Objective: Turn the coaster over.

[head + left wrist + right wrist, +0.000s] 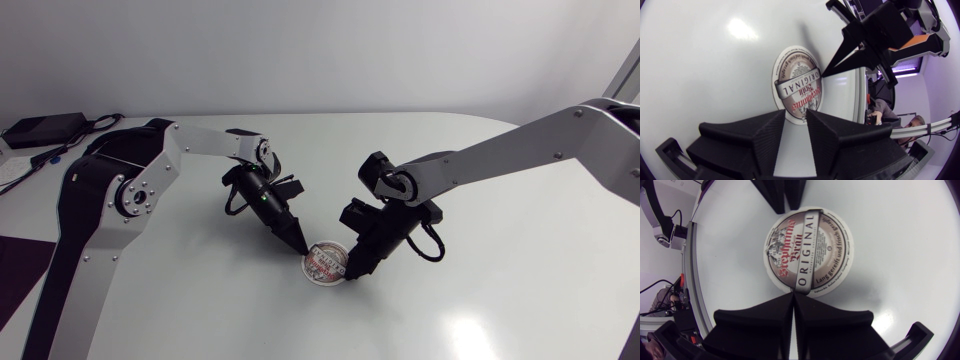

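Two grippers close in on one thing from either side. Left gripper (300,244) points down from the left arm (130,190), its fingers (771,131) a narrow gap apart and clamping nothing, tips right at the left rim of the coaster (326,264). Coaster lies flat and print side up on the white table (500,290) between both tips, and on its right side the right gripper (353,274) has its fingers (765,320) pressed together into one point, holding nothing, that point at the coaster's rim and seemingly touching it.
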Robot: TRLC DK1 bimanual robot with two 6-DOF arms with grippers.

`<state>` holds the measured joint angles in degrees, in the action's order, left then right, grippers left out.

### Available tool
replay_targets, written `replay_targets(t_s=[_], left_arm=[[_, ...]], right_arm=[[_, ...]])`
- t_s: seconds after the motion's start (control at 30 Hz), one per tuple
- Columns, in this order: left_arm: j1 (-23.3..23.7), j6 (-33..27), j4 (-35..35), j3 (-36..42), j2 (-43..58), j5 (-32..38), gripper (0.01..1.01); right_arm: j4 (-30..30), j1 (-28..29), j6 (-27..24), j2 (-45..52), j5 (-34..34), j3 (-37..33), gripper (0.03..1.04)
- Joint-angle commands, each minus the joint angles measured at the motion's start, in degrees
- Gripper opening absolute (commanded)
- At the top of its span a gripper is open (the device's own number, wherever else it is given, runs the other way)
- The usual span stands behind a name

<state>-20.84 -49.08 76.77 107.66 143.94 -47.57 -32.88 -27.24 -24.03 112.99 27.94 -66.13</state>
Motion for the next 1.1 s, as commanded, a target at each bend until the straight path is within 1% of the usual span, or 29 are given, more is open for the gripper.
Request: replay_targets(t_s=[0.0,0.17,0.3,0.4,0.6,0.63,0.67,0.73,0.77,0.83,0.9,1.07], left_arm=[[-3.15,-3.92,3.12,-4.82,3.19,-2.35,0.241],[-3.15,-4.71,3.47,-5.00,1.52,-4.64,0.241],[-2.45,-4.97,3.47,-5.18,0.55,-5.16,0.241],[-1.66,-5.06,3.38,-5.70,-0.41,-4.81,0.241],[1.86,-3.92,2.68,-6.32,-4.63,-1.91,0.246],[2.56,-2.34,1.71,-6.32,-4.98,-0.94,0.251],[3.09,-0.40,-0.04,-6.85,-5.42,0.37,0.285],[3.70,2.85,-4.00,-8.60,-6.39,3.10,0.441],[3.61,5.75,-6.90,-9.39,-6.39,5.12,0.454],[2.91,8.83,-9.89,-10.19,-5.95,7.58,0.456],[2.03,13.22,-14.46,-11.59,-5.77,11.36,0.456],[-0.08,17.44,-17.18,-12.12,-4.28,13.38,0.454]], right_arm=[[3.18,-1.06,-0.14,4.87,-2.90,1.35,0.05],[3.35,-1.50,-0.05,4.87,-2.90,1.53,0.05],[3.35,-1.06,-0.14,3.38,-2.72,1.88,0.05],[3.00,0.26,-0.31,0.83,-2.10,2.23,0.05],[3.00,1.67,-0.23,-3.83,-0.96,3.29,0.05],[3.00,2.02,-0.05,-4.53,-0.79,3.20,0.05],[3.00,2.28,0.04,-4.88,-0.61,3.11,0.05],[2.91,2.55,0.21,-4.88,-0.52,2.67,0.05],[2.91,2.55,0.21,-4.44,-0.52,2.32,0.05],[2.91,2.37,0.39,-3.13,-0.52,1.62,0.05],[3.00,2.11,0.56,-1.98,-0.61,0.83,0.05],[3.09,2.02,0.74,0.30,-0.87,-0.76,0.05]])
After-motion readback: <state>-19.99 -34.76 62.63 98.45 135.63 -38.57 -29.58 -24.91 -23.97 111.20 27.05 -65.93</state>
